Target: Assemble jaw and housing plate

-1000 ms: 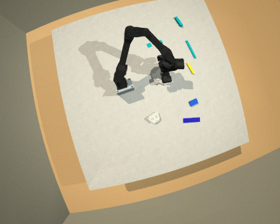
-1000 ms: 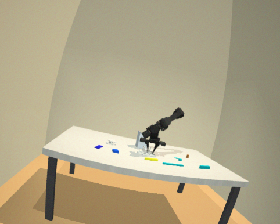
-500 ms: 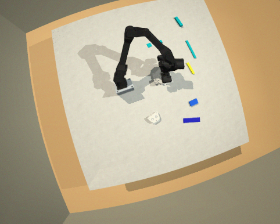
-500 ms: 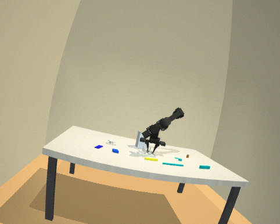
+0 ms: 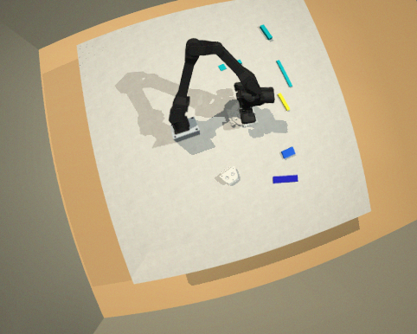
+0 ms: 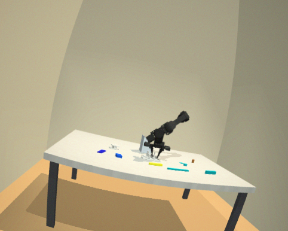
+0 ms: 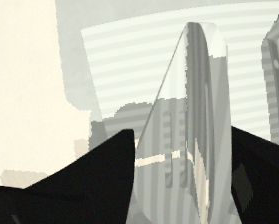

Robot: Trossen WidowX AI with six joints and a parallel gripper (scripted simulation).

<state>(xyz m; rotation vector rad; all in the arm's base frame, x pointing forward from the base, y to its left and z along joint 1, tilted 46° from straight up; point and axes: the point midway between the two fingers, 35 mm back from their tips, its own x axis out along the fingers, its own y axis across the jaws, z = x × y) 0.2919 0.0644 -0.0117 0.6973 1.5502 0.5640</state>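
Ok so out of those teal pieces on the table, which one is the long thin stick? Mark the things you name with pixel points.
The teal stick [image 5: 284, 73] [image 6: 177, 169] beside the yellow bar [image 5: 283, 102] [image 6: 155, 164]; the other teal pieces are shorter.
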